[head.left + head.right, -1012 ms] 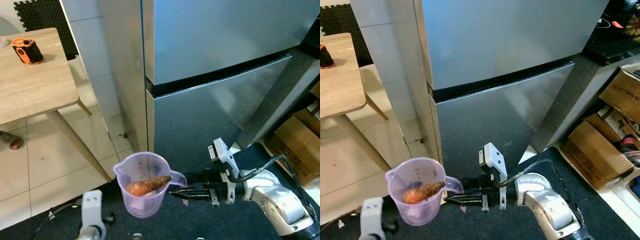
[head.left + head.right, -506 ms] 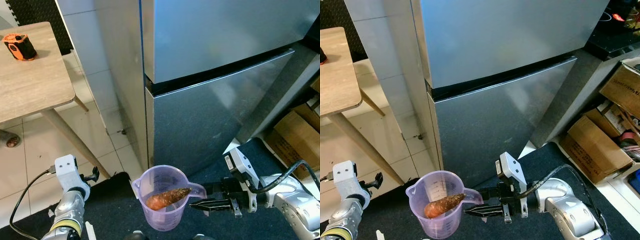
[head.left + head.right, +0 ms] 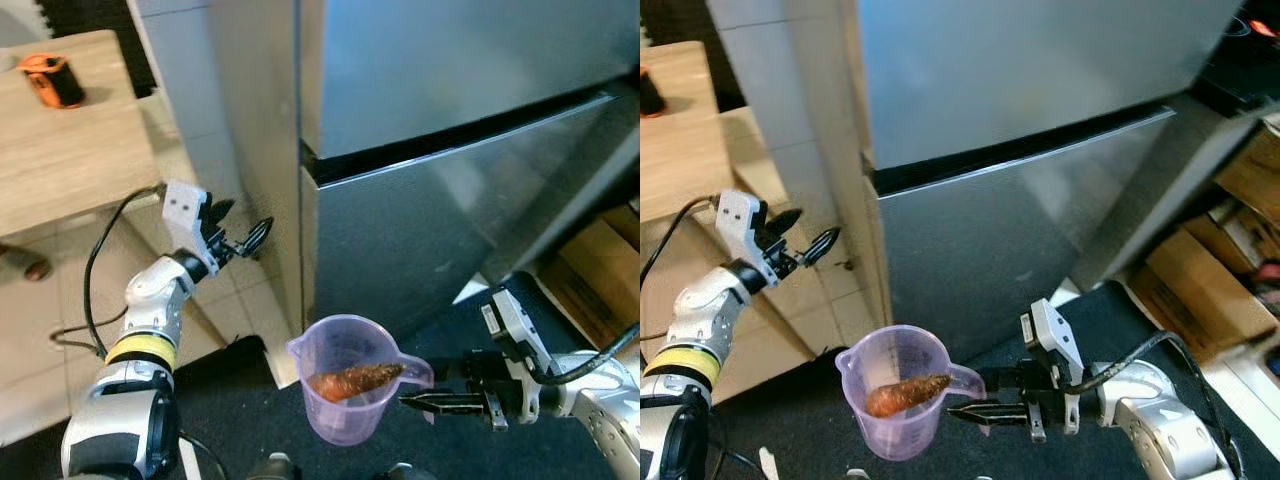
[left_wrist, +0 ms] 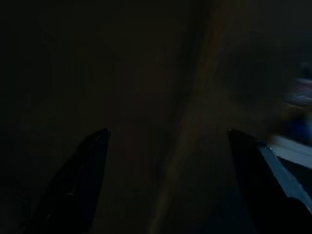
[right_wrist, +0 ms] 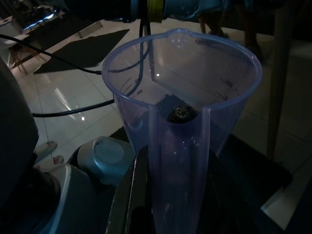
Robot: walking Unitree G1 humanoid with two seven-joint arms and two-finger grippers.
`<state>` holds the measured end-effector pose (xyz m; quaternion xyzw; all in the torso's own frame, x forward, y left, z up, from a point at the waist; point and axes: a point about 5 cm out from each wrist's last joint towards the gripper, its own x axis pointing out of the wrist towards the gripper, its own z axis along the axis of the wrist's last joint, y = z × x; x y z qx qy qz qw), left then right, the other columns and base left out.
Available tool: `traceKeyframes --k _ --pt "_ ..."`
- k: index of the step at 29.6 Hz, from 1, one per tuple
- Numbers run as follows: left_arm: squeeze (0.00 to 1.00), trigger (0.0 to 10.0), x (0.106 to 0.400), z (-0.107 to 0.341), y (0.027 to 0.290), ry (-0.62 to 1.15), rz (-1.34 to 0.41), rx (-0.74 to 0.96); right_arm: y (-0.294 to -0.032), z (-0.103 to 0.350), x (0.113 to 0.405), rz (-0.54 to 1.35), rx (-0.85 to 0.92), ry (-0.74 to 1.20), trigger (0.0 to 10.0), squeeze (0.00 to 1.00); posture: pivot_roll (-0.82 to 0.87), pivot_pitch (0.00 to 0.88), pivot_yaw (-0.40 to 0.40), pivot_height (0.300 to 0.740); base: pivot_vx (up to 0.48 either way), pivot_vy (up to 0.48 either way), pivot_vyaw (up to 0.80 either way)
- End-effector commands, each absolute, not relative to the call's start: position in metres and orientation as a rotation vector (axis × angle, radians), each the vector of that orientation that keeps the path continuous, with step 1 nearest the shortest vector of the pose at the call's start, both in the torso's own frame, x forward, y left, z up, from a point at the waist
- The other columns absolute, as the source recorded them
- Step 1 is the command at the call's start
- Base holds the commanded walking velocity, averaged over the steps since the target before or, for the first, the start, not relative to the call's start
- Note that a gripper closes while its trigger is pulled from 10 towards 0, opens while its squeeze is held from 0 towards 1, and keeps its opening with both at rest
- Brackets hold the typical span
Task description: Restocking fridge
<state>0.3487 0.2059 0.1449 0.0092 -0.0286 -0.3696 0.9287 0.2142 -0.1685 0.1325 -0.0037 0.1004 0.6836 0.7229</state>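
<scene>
A clear purple measuring jug (image 3: 347, 390) with a carrot (image 3: 357, 380) lying in it hangs in front of the closed steel fridge (image 3: 440, 120). My right gripper (image 3: 418, 401) is shut on the jug's handle (image 5: 176, 161), low at the right. My left gripper (image 3: 245, 238) is raised and open, its fingertips (image 3: 823, 240) close to the fridge's left front edge, near the dark gap between the upper and lower doors (image 3: 460, 135). The left wrist view is very dark, with both fingers (image 4: 83, 180) spread apart before a dim surface.
A wooden table (image 3: 70, 160) with an orange and black object (image 3: 55, 80) stands at the left on the tiled floor. Cardboard boxes (image 3: 1200, 290) sit to the right of the fridge. A dark mat (image 3: 230, 400) lies underfoot.
My left arm has risen from low at the left up toward the fridge's left edge. The jug has stayed in my right gripper, and the camera has shifted slightly.
</scene>
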Motion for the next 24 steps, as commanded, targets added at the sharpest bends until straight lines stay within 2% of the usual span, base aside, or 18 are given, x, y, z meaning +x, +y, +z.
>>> traceKeyframes --k 1,4,9,10,13,15,19,24 --pt "1.00 10.0 0.344 0.150 0.197 -0.061 -0.881 0.022 -0.172 0.137 0.212 1.519 -0.015 0.195 10.0 0.00 0.01 0.104 -0.021 0.740 0.000 0.000 0.00" --pt "1.00 10.0 0.336 0.153 0.191 -0.047 -1.025 0.029 -0.178 0.137 0.211 1.512 -0.022 0.205 10.0 0.00 0.01 0.106 -0.016 0.740 0.000 0.000 0.00" --pt "1.00 10.0 0.333 0.158 0.190 -0.051 -1.088 0.042 -0.185 0.139 0.211 1.493 -0.036 0.212 10.0 0.00 0.01 0.108 -0.014 0.740 0.000 0.000 0.00" --pt "0.00 10.0 0.335 0.159 0.189 -0.055 -1.086 0.055 -0.186 0.140 0.211 1.491 -0.039 0.210 10.0 0.00 0.00 0.109 -0.012 0.740 0.000 0.000 0.00" --pt "0.00 10.0 0.337 0.162 0.187 -0.065 -1.074 0.074 -0.186 0.141 0.211 1.490 -0.042 0.208 10.0 0.00 0.00 0.111 -0.010 0.740 0.000 0.000 0.00" --pt "0.00 10.0 0.346 0.165 0.183 -0.087 -0.993 0.107 -0.184 0.140 0.211 1.488 -0.044 0.205 10.0 0.00 0.00 0.113 -0.009 0.740 0.000 0.000 0.00" --pt "0.00 10.0 0.351 0.168 0.181 -0.107 -0.939 0.103 -0.183 0.140 0.211 1.487 -0.045 0.202 10.0 0.00 0.00 0.116 -0.007 0.740 0.000 0.000 0.00" --pt "0.00 10.0 0.354 0.170 0.165 -0.136 -0.954 0.058 -0.179 0.141 0.211 1.482 -0.045 0.188 10.0 0.00 -0.01 0.123 -0.007 0.740 0.000 0.000 0.00"
